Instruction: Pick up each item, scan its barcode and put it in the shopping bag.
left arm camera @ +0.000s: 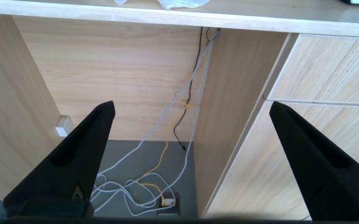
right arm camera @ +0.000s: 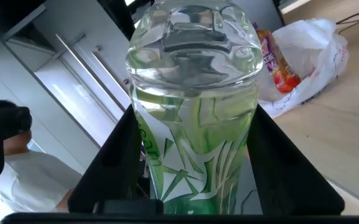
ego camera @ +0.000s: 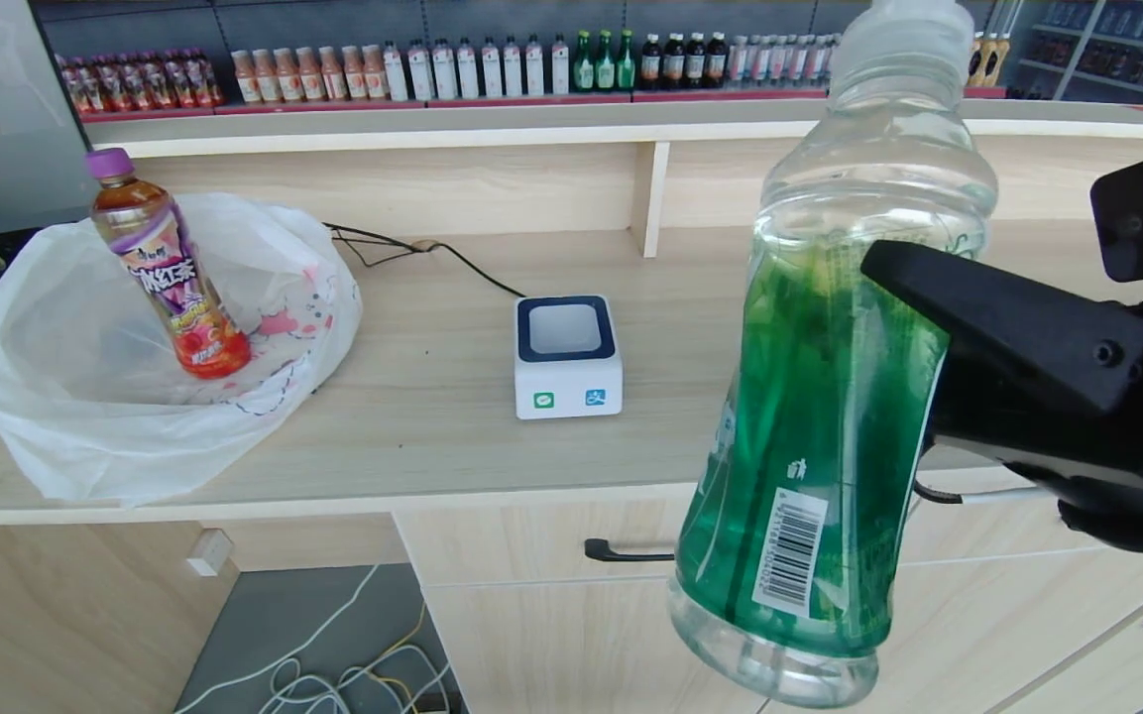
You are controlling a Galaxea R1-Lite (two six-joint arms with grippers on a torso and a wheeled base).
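Observation:
My right gripper [ego camera: 928, 327] is shut on a clear bottle with a green label [ego camera: 834, 397], held up close in front of the head camera, off the counter's front right; the barcode [ego camera: 791, 551] faces the camera near the bottle's base. In the right wrist view the same clear bottle [right arm camera: 195, 93] sits between the black fingers [right arm camera: 114, 162]. A white scanner [ego camera: 567, 355] with a dark-framed window stands mid-counter. A white shopping bag [ego camera: 65, 377] lies at the counter's left with an orange tea bottle [ego camera: 170, 268], purple-capped, upright inside it. My left gripper [left arm camera: 188, 162] is open, low in front of the cabinet.
The wooden counter [ego camera: 412, 416] has a raised back ledge with a divider [ego camera: 648, 198]. A black cable [ego camera: 412, 248] runs behind the scanner. Drawers with black handles [ego camera: 626, 551] sit below, and loose cables [left arm camera: 148, 180] lie on the floor. Shelves of drinks [ego camera: 492, 67] line the back.

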